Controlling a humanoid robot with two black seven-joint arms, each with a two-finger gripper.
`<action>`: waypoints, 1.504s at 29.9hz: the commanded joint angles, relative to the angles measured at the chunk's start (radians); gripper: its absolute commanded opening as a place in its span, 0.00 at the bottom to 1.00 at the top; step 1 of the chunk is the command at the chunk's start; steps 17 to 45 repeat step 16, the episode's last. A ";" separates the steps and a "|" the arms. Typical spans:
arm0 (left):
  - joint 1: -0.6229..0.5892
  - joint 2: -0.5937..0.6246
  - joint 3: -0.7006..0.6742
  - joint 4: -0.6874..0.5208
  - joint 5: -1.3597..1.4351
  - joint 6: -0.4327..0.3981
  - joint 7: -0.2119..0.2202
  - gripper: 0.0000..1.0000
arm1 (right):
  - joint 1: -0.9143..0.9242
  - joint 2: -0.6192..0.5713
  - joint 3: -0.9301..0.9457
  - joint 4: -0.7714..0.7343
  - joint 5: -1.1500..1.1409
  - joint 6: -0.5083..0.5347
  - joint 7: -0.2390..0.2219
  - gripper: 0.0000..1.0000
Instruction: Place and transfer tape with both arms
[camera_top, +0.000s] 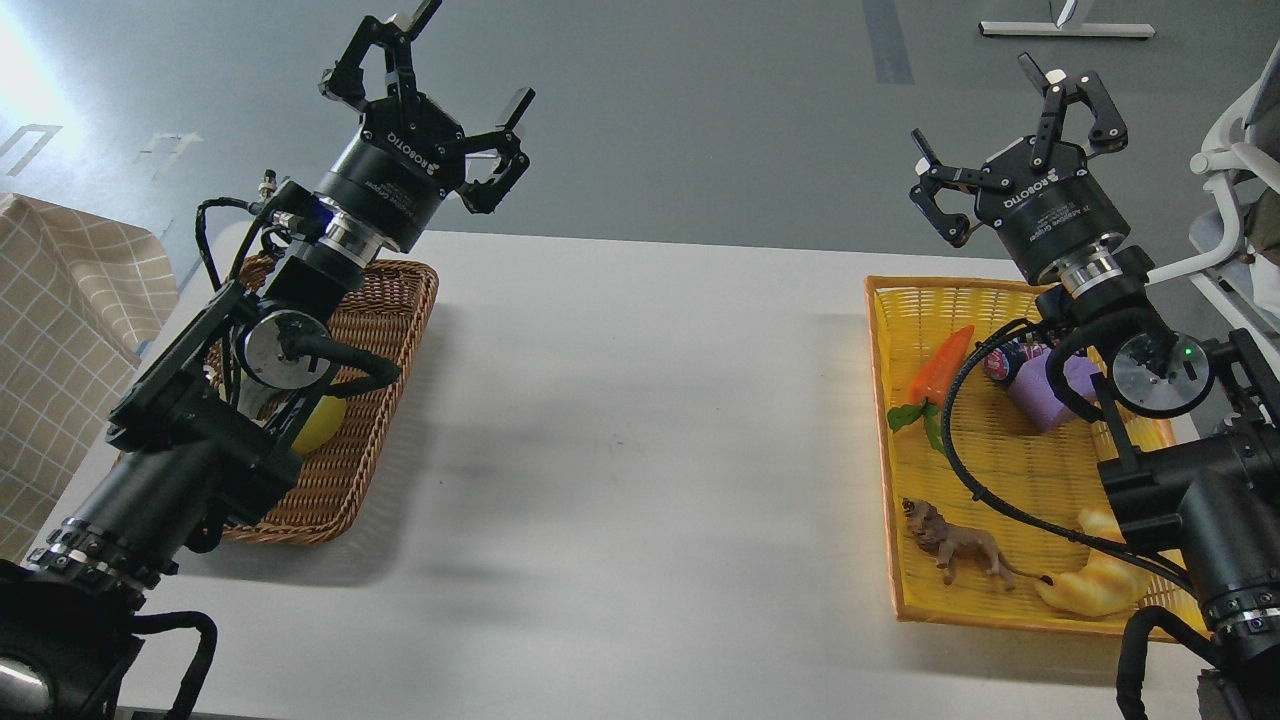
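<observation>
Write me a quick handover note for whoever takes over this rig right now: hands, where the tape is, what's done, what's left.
Left hand: open, empty, raised above the brown wicker basket.
Right hand: open, empty, raised above the yellow woven tray.
Tape: a yellow rounded thing shows in the wicker basket under the left arm; it may be the roll, mostly hidden.
Tray holds an orange toy carrot, a brown lion figure and a tan croissant toy.
Done: nothing visible. Left: pick up, hand over, place.
</observation>
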 joint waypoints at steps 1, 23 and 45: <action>-0.002 0.001 0.000 0.000 -0.001 0.000 0.002 0.98 | 0.004 0.000 0.002 0.008 0.002 0.000 0.000 1.00; 0.000 0.001 -0.001 0.008 -0.003 0.000 0.002 0.98 | -0.010 -0.008 -0.009 0.088 -0.001 0.000 -0.003 1.00; 0.000 0.001 -0.001 0.008 -0.003 0.000 0.002 0.98 | -0.010 -0.008 -0.009 0.088 -0.001 0.000 -0.003 1.00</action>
